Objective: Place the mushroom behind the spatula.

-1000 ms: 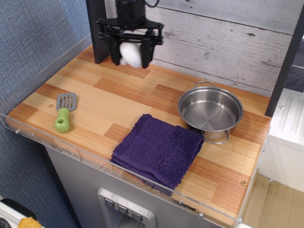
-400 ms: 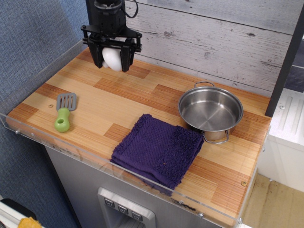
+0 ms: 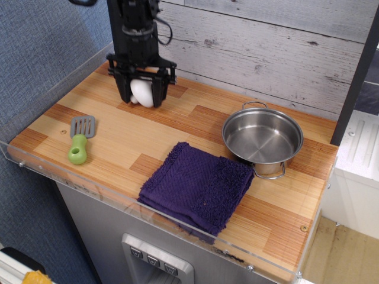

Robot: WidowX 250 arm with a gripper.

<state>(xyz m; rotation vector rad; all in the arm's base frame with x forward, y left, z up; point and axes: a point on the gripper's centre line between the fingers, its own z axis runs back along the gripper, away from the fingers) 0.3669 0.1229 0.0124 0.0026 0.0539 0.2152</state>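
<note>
White mushroom (image 3: 142,93) pinched in claw (image 3: 142,99) near tabletop's (image 3: 177,127) back-left corner; lower gently beyond spatula (image 3: 80,139), then release.

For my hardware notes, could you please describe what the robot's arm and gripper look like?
The arm is a black, boxy column with a black cable looping off its right side. The gripper is also black: a wide crossbar carrying two straight, flat fingers. No markings or labels are legible.
</note>
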